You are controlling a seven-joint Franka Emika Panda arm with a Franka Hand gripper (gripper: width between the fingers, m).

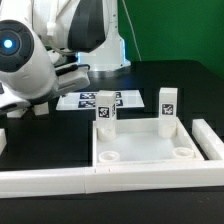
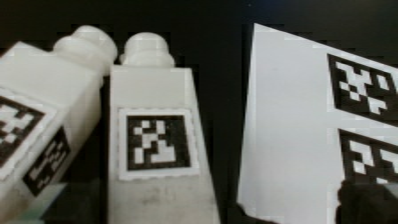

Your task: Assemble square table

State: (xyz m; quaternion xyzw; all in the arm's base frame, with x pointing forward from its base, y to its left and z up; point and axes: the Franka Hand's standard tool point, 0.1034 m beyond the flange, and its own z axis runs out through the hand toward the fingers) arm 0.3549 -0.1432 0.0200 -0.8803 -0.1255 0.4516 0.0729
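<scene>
under the wrist, two loose legs lie close side by side, just beside the marker board. the top sits near, two standing legs at its far corners. the jaws are open. centre on one leg only, clear of its neighbour, before closing.

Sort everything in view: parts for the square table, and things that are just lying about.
Table parts: table top; standing leg; second standing leg; lying leg; second lying leg.

Not parts: marker board; barrier wall.
</scene>
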